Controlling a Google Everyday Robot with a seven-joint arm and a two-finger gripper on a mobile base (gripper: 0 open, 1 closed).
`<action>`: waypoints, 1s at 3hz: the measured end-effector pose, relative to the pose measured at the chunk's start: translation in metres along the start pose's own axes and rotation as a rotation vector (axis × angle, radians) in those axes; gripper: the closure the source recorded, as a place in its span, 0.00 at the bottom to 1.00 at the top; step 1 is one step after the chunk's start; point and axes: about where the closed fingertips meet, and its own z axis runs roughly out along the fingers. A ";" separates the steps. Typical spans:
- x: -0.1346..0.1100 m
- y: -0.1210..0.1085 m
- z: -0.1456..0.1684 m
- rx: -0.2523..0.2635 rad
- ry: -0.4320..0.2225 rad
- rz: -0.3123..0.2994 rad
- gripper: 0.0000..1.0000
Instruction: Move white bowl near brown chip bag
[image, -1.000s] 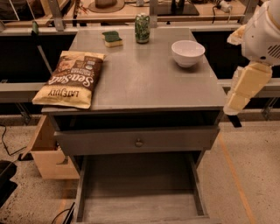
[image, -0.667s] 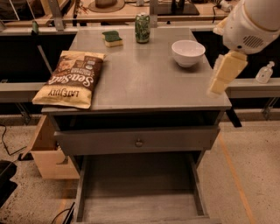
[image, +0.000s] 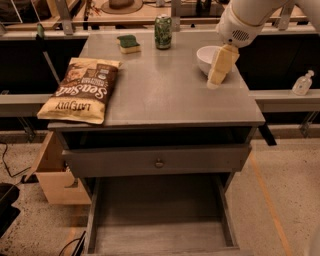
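The white bowl (image: 205, 58) sits on the grey table (image: 165, 95) at the back right, partly hidden by my arm. The brown chip bag (image: 83, 89) lies flat at the table's front left corner, brown at the top, tan-yellow at the bottom, with "Sea Salt" lettering. My gripper (image: 220, 67) hangs from the white arm at the upper right. Its pale yellow fingers point down just in front of the bowl's right side, above the table surface.
A green can (image: 163, 31) stands at the back centre of the table. A green-and-yellow sponge (image: 129, 43) lies to its left. A drawer (image: 159, 162) and open lower shelf sit under the table. A cardboard box (image: 54, 172) stands on the floor at left. A small bottle (image: 303, 83) is on the right ledge.
My arm has swung from the right of the table leftward and away, bringing the gripper over the table to the bowl's right side. The bowl and bag have not moved.
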 end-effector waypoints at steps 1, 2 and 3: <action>-0.012 -0.028 0.043 -0.024 0.069 -0.010 0.00; -0.008 -0.041 0.087 -0.065 0.172 -0.014 0.00; 0.013 -0.046 0.120 -0.102 0.265 -0.002 0.00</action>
